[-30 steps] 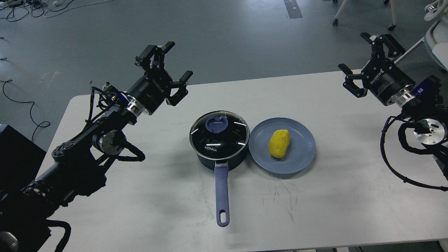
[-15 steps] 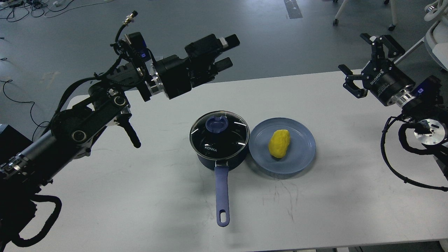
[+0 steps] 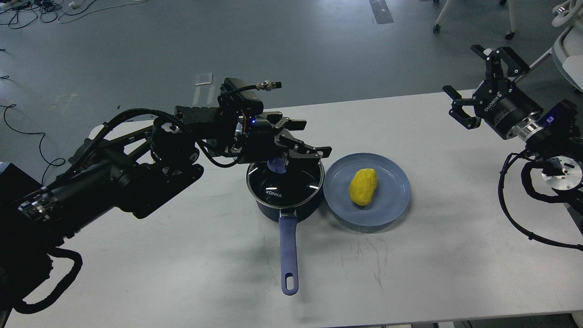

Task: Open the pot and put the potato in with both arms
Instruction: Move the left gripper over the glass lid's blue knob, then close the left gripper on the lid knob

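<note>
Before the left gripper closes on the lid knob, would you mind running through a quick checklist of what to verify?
1. Lid seated on pot: ok.
2. Left gripper open: ok.
3. Left gripper over knob: ok; whether the fingers straddle it: cannot tell.
4. Potato on plate, clear of the lid: ok.
5. Right gripper open and well away from the pot: ok.
6. Pot handle unobstructed: ok.

Left gripper (image 3: pixel 304 142) and right gripper (image 3: pixel 483 79) agape
</note>
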Robot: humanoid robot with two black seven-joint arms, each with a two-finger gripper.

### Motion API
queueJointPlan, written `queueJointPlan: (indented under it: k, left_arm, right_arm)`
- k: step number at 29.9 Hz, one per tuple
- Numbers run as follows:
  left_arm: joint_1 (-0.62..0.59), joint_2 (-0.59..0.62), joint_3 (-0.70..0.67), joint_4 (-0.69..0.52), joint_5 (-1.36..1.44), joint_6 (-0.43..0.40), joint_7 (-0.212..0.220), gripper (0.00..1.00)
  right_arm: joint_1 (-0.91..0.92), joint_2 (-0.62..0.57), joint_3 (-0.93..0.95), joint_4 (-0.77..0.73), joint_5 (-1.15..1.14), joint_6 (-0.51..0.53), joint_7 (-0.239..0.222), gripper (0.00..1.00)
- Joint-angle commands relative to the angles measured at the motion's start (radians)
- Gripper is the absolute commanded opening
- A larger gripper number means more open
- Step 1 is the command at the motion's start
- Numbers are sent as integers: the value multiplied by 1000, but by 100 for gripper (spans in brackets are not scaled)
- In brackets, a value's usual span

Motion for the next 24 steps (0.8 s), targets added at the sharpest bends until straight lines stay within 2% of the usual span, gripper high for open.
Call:
queueJointPlan:
  k: [1, 12, 24]
  left_arm:
    - [2, 7, 21, 3, 31, 6, 0, 98]
    - [51, 67, 49, 22, 36, 6, 0, 98]
    - [61, 50, 49, 23, 24, 6, 2, 98]
  right_arm:
    - [-4, 0, 2, 0, 0, 0, 0, 100]
    - [-9, -9, 2, 3, 0, 0, 0, 100]
    - [-9, -9, 2, 5, 0, 0, 0, 100]
